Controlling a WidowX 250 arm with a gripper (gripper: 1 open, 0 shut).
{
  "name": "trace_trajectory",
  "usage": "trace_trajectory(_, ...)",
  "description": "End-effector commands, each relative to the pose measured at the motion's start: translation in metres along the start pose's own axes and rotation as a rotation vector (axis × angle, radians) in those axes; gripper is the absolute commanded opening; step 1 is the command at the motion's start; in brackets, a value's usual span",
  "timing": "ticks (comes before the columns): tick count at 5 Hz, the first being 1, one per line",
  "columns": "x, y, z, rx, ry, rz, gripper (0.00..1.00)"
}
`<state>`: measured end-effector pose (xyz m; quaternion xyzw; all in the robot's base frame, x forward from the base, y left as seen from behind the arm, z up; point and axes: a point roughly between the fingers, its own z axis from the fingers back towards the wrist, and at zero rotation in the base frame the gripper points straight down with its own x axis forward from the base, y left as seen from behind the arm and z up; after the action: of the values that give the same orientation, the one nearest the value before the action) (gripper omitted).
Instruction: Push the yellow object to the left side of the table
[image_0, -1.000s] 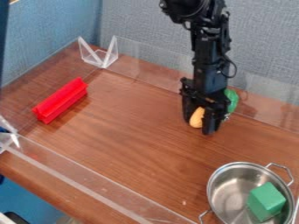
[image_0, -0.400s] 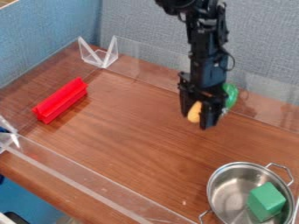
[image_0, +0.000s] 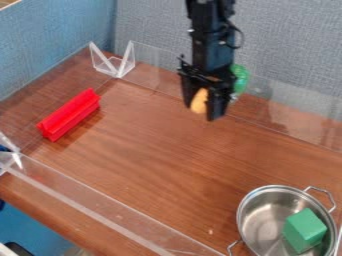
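Note:
The yellow object (image_0: 198, 100), a small corn cob with a green husk end (image_0: 242, 76), shows between the dark fingers of my gripper (image_0: 205, 104). The gripper is shut on it and hangs straight down from the arm at the back middle of the table (image_0: 147, 150). The cob looks raised a little off the wood, tilted with its husk end up and to the right. The fingers hide its middle.
A red rectangular block (image_0: 68, 114) lies at the left. A steel pot (image_0: 265, 212) at the front right holds a green cube (image_0: 306, 231). Low clear walls edge the table, with a clear folded piece (image_0: 114, 62) at the back left corner.
The gripper has moved left and toward the back, taking the yellow object with it. The red block and the pot have stayed put.

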<state>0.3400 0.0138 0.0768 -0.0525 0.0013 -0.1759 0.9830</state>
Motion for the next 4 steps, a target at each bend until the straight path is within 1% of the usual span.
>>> trace_trajectory(1, -0.010, 0.030, 0.022, 0.036, -0.049, 0.057, 0.00)
trace_trajectory(2, -0.021, 0.058, 0.016, 0.038, -0.028, 0.107, 0.00)
trace_trajectory(3, -0.028, 0.074, 0.005, 0.035, -0.004, 0.128, 0.00)
trace_trajectory(4, -0.030, 0.076, -0.004, 0.030, 0.019, 0.122, 0.00)
